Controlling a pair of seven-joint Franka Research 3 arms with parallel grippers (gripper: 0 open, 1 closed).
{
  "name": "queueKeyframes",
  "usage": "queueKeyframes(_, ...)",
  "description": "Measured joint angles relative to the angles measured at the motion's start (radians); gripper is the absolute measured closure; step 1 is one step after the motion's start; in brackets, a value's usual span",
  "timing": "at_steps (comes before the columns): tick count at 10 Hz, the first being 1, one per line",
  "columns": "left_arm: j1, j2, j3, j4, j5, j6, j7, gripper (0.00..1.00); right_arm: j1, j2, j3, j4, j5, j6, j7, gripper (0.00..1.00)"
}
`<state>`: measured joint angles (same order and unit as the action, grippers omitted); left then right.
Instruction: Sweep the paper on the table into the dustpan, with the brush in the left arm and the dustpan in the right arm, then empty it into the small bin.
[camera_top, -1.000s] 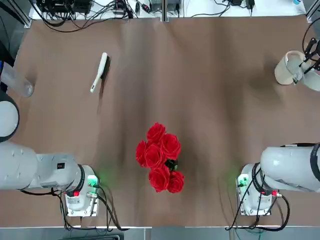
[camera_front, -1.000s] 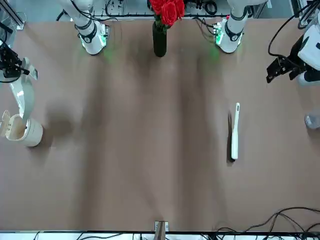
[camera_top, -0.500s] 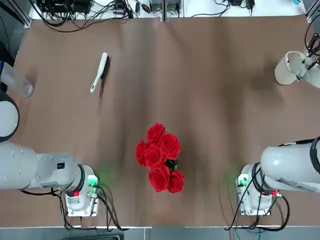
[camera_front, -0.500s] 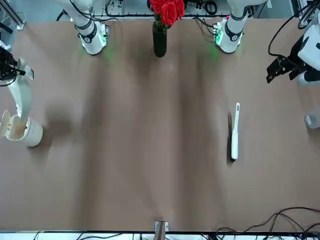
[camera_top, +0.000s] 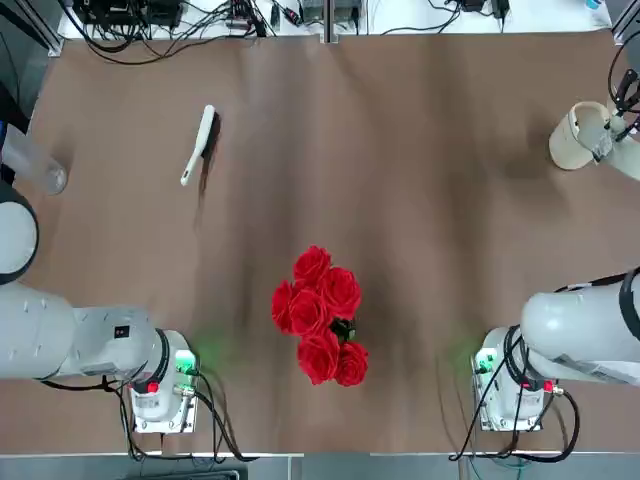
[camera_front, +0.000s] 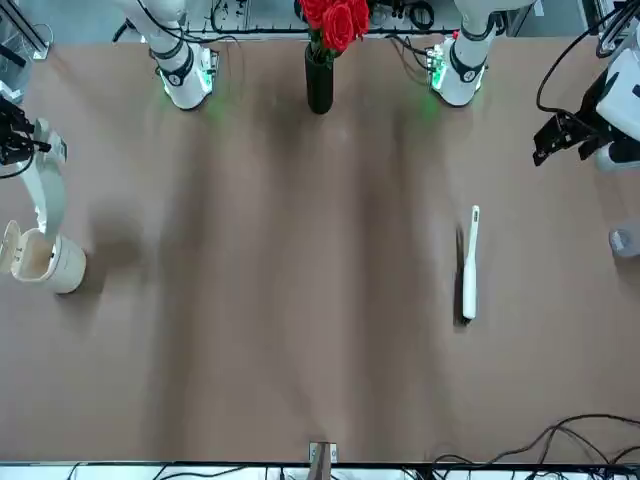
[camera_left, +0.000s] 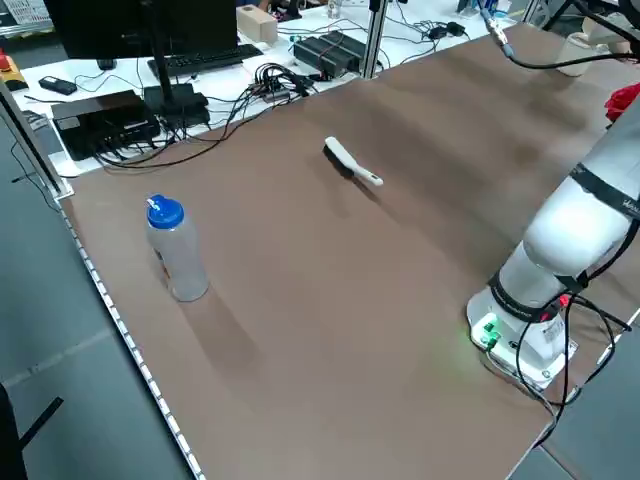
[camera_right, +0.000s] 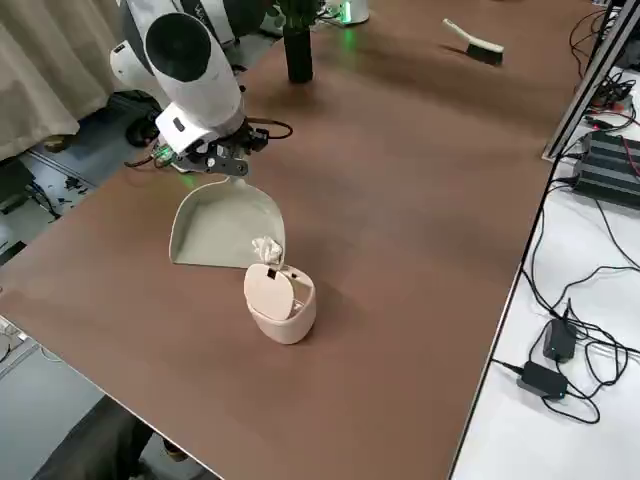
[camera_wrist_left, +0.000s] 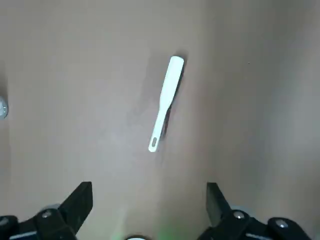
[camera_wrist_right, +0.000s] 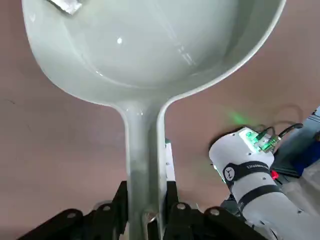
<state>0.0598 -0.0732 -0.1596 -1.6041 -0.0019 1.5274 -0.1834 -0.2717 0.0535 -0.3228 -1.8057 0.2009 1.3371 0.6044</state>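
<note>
Right side view is showing the table (camera_right: 400, 220) stretching beneath the dustpan (camera_right: 225, 222), which the right claw (camera_right: 225, 172) is gripping by its handle; the paper (camera_right: 267, 250) is lying inside, near the small bin (camera_right: 281, 305). The left claw (camera_wrist_left: 150, 200) is hanging released, the brush (camera_wrist_left: 166, 102) resting apart.

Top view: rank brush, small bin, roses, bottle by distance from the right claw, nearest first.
From the right claw:
1. Small bin: right side, close by the claw.
2. Roses: middle, toward the bases.
3. Brush: left of centre, far half.
4. Bottle: far left edge.
</note>
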Motion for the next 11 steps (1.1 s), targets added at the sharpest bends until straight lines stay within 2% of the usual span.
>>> queueKeyframes(4, 0.0, 0.0, 0.0, 0.0, 0.0, 0.0, 0.0, 0.0, -0.005, 0.03, 0.0, 0.081, 0.0, -0.073, 0.0, 0.67)
queueKeyframes(11, 0.0, 0.0, 0.0, 0.001, 0.0, 0.0, 0.0, 0.0, -0.007, 0.139, 0.001, 0.23, -0.015, -0.161, 0.0, 0.67)
